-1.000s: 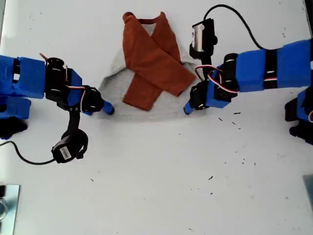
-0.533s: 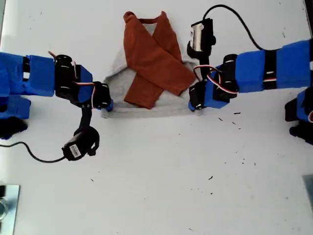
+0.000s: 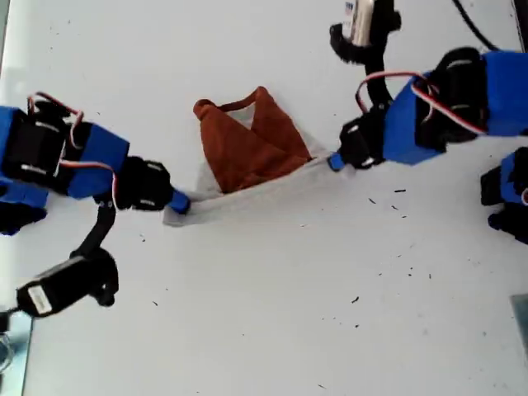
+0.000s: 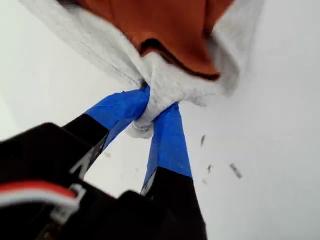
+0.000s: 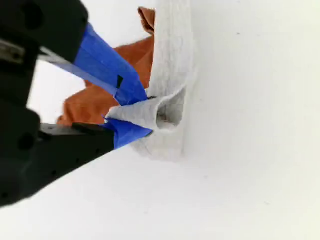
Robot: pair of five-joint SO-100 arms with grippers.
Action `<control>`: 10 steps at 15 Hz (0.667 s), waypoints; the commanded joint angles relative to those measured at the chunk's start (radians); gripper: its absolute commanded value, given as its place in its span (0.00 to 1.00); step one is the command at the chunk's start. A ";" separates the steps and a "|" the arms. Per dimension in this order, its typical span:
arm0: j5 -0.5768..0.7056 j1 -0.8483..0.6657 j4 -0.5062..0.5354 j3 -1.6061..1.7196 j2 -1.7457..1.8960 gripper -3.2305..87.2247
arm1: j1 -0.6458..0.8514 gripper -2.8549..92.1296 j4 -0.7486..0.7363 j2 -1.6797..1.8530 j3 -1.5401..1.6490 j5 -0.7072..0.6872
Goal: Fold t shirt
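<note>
The t shirt (image 3: 247, 153) lies on the white table at the upper middle of the exterior view, its rust-orange sleeves crossed over the grey body. Its grey bottom hem (image 3: 247, 200) is lifted and stretched into a band between both grippers. My first gripper (image 3: 336, 161) is shut on the hem corner at the exterior view's right; its blue fingers (image 4: 167, 140) pinch bunched grey cloth (image 4: 160, 92). My second gripper (image 3: 179, 203) is shut on the corner at the exterior view's left, where grey cloth (image 5: 167, 107) sits between its blue fingers (image 5: 112, 70).
Small dark specks (image 3: 396, 194) dot the table near the first arm. A blue and black arm base (image 3: 507, 198) stands at the exterior view's right edge. A metal piece (image 3: 12, 346) shows in that view's lower left corner. Camera cables hang beside both arms.
Both grippers went from beside the hem corners to shut on them, then rose. The hem is pulled up and taut, and the shirt has bunched toward the collar.
</note>
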 commanded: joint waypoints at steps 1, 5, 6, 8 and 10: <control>0.109 -0.324 0.005 0.044 0.198 0.03 | 0.189 0.06 -0.126 -0.140 -0.233 -0.152; 0.216 -0.626 -0.114 0.244 0.345 0.32 | 0.360 0.39 -0.313 -0.535 -0.591 -0.135; 0.196 -0.652 -0.129 0.293 0.350 0.40 | 0.425 0.37 -0.351 -0.554 -0.580 -0.009; 0.212 -0.706 -0.129 0.318 0.331 0.49 | 0.588 0.36 -0.359 -0.477 -0.437 0.279; 0.258 -0.793 -0.114 0.324 0.348 0.36 | 0.735 0.37 -0.195 -0.359 -0.377 0.273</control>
